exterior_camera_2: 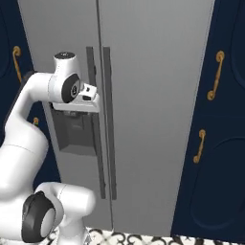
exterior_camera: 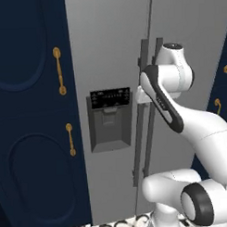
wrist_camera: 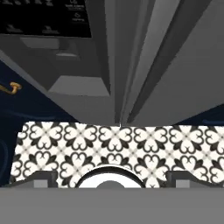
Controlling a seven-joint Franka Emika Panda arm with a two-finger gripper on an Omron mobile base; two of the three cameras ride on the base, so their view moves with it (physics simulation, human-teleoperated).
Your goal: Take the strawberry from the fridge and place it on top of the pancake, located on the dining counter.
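The fridge (exterior_camera: 108,50) stands in front of me with both light-grey doors shut, so the strawberry is hidden. Its two dark bar handles (exterior_camera_2: 105,119) run down the middle seam, and the black dispenser panel (exterior_camera: 110,116) sits in the left door. My gripper (wrist_camera: 111,177) is open, its fingertips (wrist_camera: 41,178) set wide apart with nothing between them. It points down along the door fronts (wrist_camera: 131,57) toward the floor. In the right base view my hand (exterior_camera_2: 85,98) is right beside the left handle, at dispenser height. The pancake and the dining counter are out of view.
Navy cabinets (exterior_camera: 32,113) with gold handles (exterior_camera: 59,71) flank the fridge on the left, and more of them (exterior_camera_2: 215,143) stand on the right. Black-and-white patterned floor tile (wrist_camera: 113,140) lies at the fridge's foot.
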